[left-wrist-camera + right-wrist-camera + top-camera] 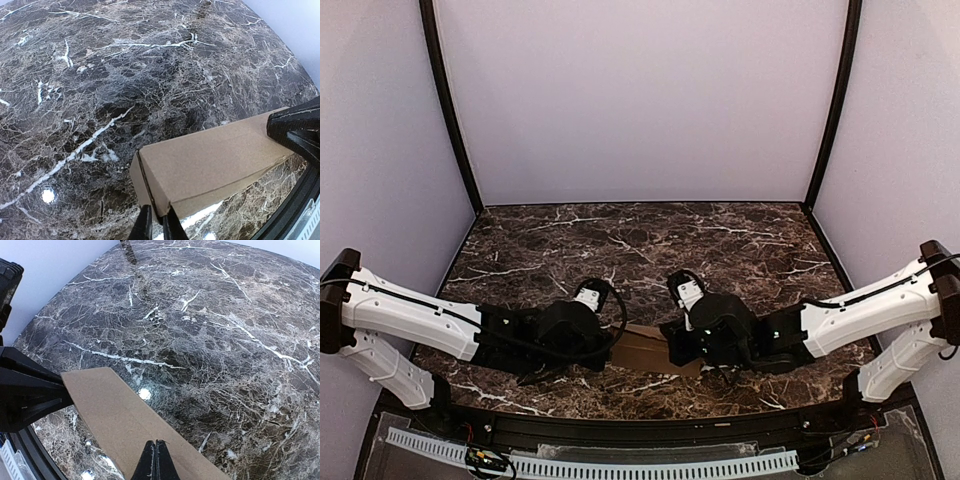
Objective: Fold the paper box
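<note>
The paper box (pixel 642 350) is a closed plain brown cardboard box lying flat near the table's front edge, between my two grippers. In the left wrist view the box (pixel 210 162) runs to the right, and my left gripper (pixel 157 226) is shut on its near end corner, one finger on each side of the end wall. In the right wrist view my right gripper (pixel 156 460) is shut, its tips together and resting on the box's top face (pixel 115 415). In the top view the left gripper (pixel 610 355) and right gripper (pixel 676 350) sit at opposite ends of the box.
The dark marble table (pixel 640 250) stretches back to the purple walls. The black front rail (pixel 640 425) runs close in front of the box. The other gripper shows at the frame edge in the left wrist view (pixel 297 127) and the right wrist view (pixel 25 395).
</note>
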Available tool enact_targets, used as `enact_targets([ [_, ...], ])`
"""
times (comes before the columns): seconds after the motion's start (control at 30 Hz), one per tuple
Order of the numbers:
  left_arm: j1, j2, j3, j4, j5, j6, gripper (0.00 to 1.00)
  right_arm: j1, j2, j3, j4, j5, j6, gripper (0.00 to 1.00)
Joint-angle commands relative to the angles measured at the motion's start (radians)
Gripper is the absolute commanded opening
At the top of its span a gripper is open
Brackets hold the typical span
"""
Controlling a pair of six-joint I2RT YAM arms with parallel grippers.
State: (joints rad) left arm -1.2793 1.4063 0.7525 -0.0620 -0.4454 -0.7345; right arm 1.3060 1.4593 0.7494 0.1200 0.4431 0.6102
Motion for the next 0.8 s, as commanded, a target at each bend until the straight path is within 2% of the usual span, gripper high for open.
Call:
enact_targets([
  [0.0,-0.009,-0.007,-0.012,-0.071,0.027,-0.004,0.1,0.02,0.052,-0.042,-0.065,-0.005,0.041,0.0],
  [0.1,-0.009,-0.031,-0.019,-0.075,0.044,-0.005,0.14,0.027,0.071,-0.042,-0.08,0.005,0.059,0.0],
  [0.37,-0.009,-0.142,-0.038,-0.108,0.167,-0.004,0.4,0.046,0.122,-0.036,-0.117,0.021,0.107,0.0],
  [0.5,-0.009,-0.205,-0.009,-0.14,0.224,0.017,0.46,0.053,0.132,-0.045,-0.116,0.024,0.124,0.0],
  [0.6,-0.008,-0.221,0.021,-0.136,0.222,0.052,0.44,0.062,0.136,-0.054,-0.117,0.03,0.14,0.0],
  [0.67,-0.006,-0.203,0.038,-0.13,0.2,0.078,0.34,0.067,0.137,-0.054,-0.117,0.034,0.14,0.0],
  [0.73,0.009,-0.181,0.038,-0.096,0.189,0.095,0.18,0.069,0.137,-0.051,-0.117,0.038,0.14,0.0],
  [0.77,0.017,-0.174,0.036,-0.082,0.191,0.104,0.15,0.071,0.137,-0.049,-0.116,0.039,0.137,0.0],
])
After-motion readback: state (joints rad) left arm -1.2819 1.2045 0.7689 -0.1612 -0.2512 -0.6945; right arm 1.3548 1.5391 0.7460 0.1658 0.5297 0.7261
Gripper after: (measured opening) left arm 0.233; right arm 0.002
